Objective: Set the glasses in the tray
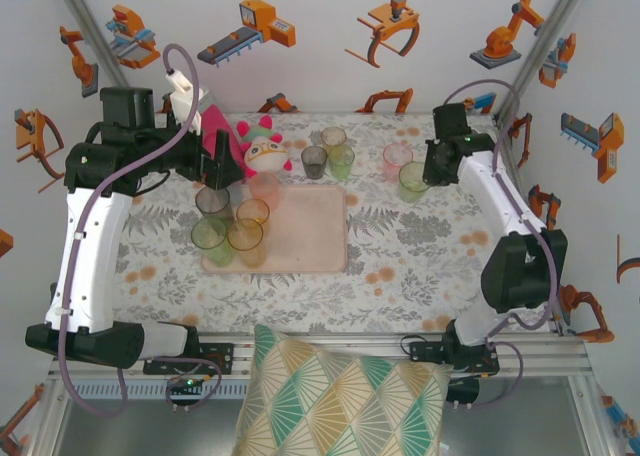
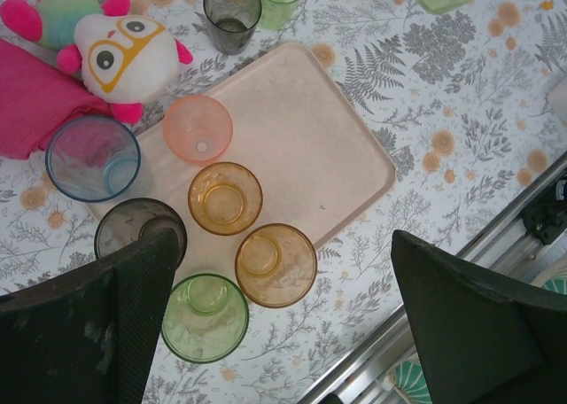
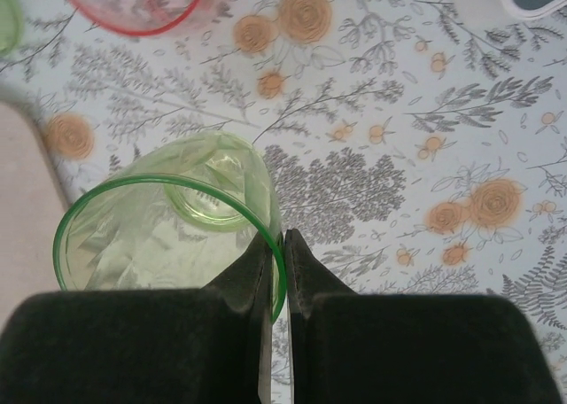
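The beige-pink tray (image 1: 310, 231) lies mid-table. At its left end stand several glasses: a grey one (image 2: 140, 231), two amber ones (image 2: 225, 197) (image 2: 275, 264), a green one (image 2: 205, 316) and a pale orange one (image 2: 197, 127). A blue glass (image 2: 92, 156) stands at the tray's far left corner. My left gripper (image 2: 283, 333) hovers open above them, holding nothing. To the right of the tray my right gripper (image 3: 282, 244) is shut on the rim of a light green glass (image 3: 168, 227), one finger inside and one outside. A pink glass (image 1: 397, 159) stands just behind it.
Behind the tray stand a grey glass (image 1: 314, 160), a green one (image 1: 342, 160) and a pale one (image 1: 333, 136). A plush toy (image 1: 265, 148) and a rolled pink towel (image 1: 225, 134) lie at the back left. A patterned cushion (image 1: 340, 396) sits at the near edge.
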`<action>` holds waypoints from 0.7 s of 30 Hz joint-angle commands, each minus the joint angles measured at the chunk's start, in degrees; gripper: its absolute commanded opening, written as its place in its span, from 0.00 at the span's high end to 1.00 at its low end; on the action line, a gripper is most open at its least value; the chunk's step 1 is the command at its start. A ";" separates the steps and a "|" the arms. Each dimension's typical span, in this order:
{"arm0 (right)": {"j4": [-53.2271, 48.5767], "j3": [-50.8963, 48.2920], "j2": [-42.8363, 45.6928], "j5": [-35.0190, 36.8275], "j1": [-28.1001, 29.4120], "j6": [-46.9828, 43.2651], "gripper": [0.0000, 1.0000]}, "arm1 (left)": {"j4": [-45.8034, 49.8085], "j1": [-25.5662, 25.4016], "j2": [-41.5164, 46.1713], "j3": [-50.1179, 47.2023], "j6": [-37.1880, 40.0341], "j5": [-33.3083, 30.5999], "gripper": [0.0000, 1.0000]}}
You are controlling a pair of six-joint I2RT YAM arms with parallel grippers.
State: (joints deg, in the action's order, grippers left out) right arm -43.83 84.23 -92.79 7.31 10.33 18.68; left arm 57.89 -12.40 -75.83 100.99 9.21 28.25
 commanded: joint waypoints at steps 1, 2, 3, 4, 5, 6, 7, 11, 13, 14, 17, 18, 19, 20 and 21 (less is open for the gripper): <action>0.52 -1.12 3.74 2.11 4.39 2.34 0.91 | -1.12 -0.40 0.48 -0.85 -1.52 0.31 0.03; 0.34 -1.32 4.24 2.23 5.55 2.71 0.90 | -1.12 -0.43 0.43 -0.78 -1.59 0.40 0.03; 0.35 -1.58 4.61 2.25 6.97 3.16 0.90 | -1.13 -0.43 0.45 -0.79 -1.69 0.56 0.03; 0.31 -1.67 4.89 2.39 8.41 3.57 0.90 | -1.14 -0.41 0.58 -0.88 -1.78 0.65 0.03; 0.12 -1.70 4.99 2.72 9.63 3.95 0.91 | -1.23 -0.36 0.55 -1.03 -1.77 0.60 0.03; 0.05 -1.80 5.14 3.09 11.07 4.34 0.91 | -1.22 -0.36 0.66 -1.20 -1.78 0.59 0.03; -0.09 -1.71 5.19 3.15 12.47 4.77 0.91 | -1.37 -0.41 0.70 -1.36 -1.74 0.50 0.03; -0.05 -1.21 4.84 3.50 17.06 5.84 0.90 | -1.36 -0.35 0.72 -1.73 -1.40 0.29 0.03; 0.13 -0.71 4.23 3.59 19.14 6.43 0.91 | -1.37 -0.34 0.64 -1.67 -1.38 0.64 0.03; 0.32 -0.49 3.91 3.52 20.01 6.66 0.91 | -1.16 -0.35 0.61 -1.58 -1.29 0.90 0.03; 1.05 0.21 2.40 3.47 23.13 7.19 0.90 | -0.77 -0.34 0.80 -1.34 -0.69 1.37 0.03; 1.16 0.62 1.66 3.58 24.37 7.19 0.90 | -0.77 -0.34 0.87 -1.33 -0.49 1.31 0.03; 0.99 1.16 0.87 3.80 25.50 7.22 0.90 | -0.63 -0.25 0.80 -1.31 -0.50 1.28 0.03; 0.94 1.59 0.16 4.09 26.38 7.27 0.90 | -0.50 -0.16 0.79 -1.28 -0.42 1.28 0.03; 0.89 2.02 -0.59 4.20 27.49 7.43 0.90 | -0.45 -0.16 0.77 -1.23 -0.33 1.24 0.03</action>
State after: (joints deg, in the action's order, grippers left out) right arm -43.77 83.72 -91.53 10.17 35.42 24.56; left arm 57.41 -12.40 -75.83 99.72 8.43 28.34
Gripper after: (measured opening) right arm 0.101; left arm 0.972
